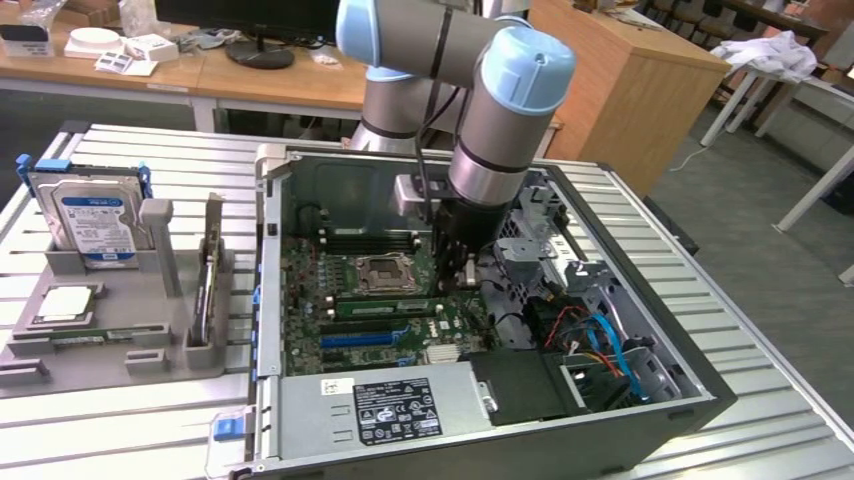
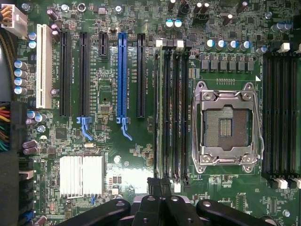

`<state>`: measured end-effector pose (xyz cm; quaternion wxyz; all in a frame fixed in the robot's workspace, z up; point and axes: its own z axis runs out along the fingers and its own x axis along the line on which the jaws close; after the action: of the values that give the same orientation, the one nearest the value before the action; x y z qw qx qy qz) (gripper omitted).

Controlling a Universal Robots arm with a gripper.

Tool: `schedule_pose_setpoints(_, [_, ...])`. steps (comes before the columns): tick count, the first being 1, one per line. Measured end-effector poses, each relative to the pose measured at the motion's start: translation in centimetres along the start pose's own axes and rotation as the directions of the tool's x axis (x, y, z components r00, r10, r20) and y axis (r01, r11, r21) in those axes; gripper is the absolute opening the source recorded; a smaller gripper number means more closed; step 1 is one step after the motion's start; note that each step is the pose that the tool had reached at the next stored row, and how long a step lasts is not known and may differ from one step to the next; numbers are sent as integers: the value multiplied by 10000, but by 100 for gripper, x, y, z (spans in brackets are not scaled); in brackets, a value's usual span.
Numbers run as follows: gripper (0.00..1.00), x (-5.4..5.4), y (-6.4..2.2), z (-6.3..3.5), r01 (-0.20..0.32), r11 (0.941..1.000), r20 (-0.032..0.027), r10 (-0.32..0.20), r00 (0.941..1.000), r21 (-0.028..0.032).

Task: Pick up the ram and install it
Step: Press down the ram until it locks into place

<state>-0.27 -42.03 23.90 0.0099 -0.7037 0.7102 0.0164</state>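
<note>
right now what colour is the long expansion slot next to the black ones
Blue: the long slot between black slots, clearest in the wrist view.

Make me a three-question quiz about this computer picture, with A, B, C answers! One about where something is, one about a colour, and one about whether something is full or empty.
1. Where is the hard drive?
A. Inside the computer case
B. Standing in the grey holder beside the case
C. On the floor

2. What colour is the one long slot that stands out among the black slots?
A. Blue
B. Red
C. Yellow

3. How is the processor socket?
A. Covered by a fan
B. Holding a chip
C. Empty

Answers:
1 B: the hard drive stands upright in the grey holder, to the exterior view's left of the computer case.
2 A: the blue slot sits between black ones.
3 C: the processor socket shows bare contacts inside its metal frame.
</note>
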Motion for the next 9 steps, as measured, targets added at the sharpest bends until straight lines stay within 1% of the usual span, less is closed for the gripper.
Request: schedule_pose_setpoints(9, [11, 1, 0, 17, 0, 10000, -1, 0, 10000, 0])
